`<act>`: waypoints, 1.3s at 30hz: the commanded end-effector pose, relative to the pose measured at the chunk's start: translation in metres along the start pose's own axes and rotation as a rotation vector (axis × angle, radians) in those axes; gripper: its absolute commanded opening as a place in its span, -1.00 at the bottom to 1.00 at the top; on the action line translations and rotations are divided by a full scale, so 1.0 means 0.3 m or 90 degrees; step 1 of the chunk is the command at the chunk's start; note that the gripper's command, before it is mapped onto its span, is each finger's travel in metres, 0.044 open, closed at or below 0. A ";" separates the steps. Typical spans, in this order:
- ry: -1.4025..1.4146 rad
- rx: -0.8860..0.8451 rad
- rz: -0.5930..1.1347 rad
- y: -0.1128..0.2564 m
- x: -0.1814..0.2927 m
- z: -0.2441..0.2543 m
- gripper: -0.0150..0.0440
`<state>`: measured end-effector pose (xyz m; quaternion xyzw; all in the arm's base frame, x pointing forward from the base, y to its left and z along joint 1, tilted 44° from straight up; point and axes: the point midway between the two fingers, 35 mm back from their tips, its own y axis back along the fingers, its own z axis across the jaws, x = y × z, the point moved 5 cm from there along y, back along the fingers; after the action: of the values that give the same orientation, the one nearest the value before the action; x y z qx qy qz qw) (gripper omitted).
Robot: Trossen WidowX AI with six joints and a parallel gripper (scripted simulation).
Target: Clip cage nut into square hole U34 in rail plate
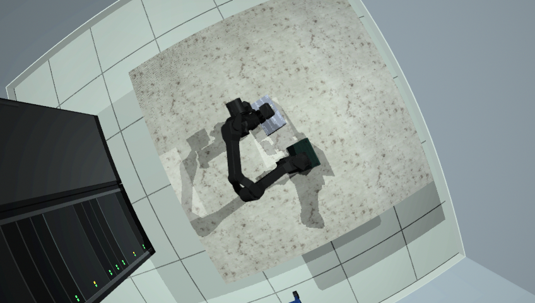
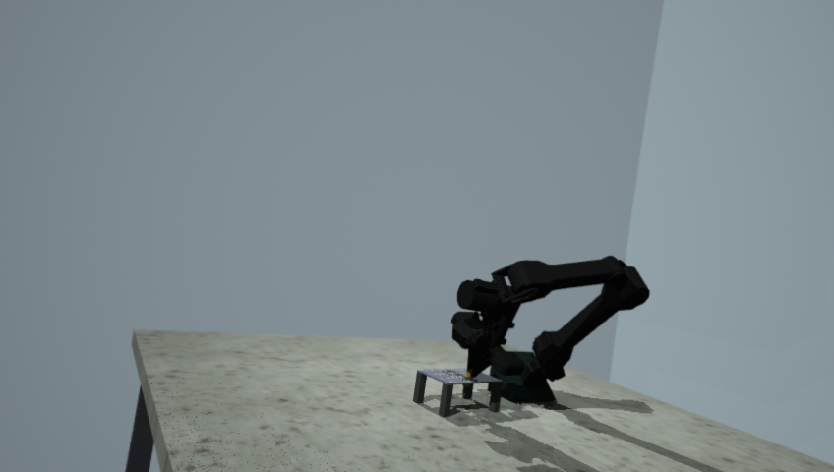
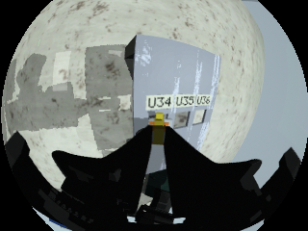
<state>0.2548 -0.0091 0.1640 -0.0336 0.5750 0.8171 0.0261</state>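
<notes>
The speckled stone tabletop [image 1: 337,93] [image 2: 263,397] [image 3: 53,29], pale with brownish flecks, carries the small grey-blue plate [image 1: 276,123] [image 2: 433,373] [image 3: 168,63] on its four dark legs (rather like a tiny bench). Near the plate, the dark green base [image 1: 312,151] [image 2: 547,392] of the arm sits directly on the stone, and shadows fall around both.
</notes>
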 end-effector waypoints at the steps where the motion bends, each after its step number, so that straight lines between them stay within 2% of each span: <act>1: -0.002 0.005 -0.002 0.001 -0.001 0.001 -0.40; 39: -0.002 0.029 -0.002 0.003 -0.002 0.019 -0.40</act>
<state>0.2546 -0.0042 0.1662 -0.0326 0.5901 0.8063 0.0265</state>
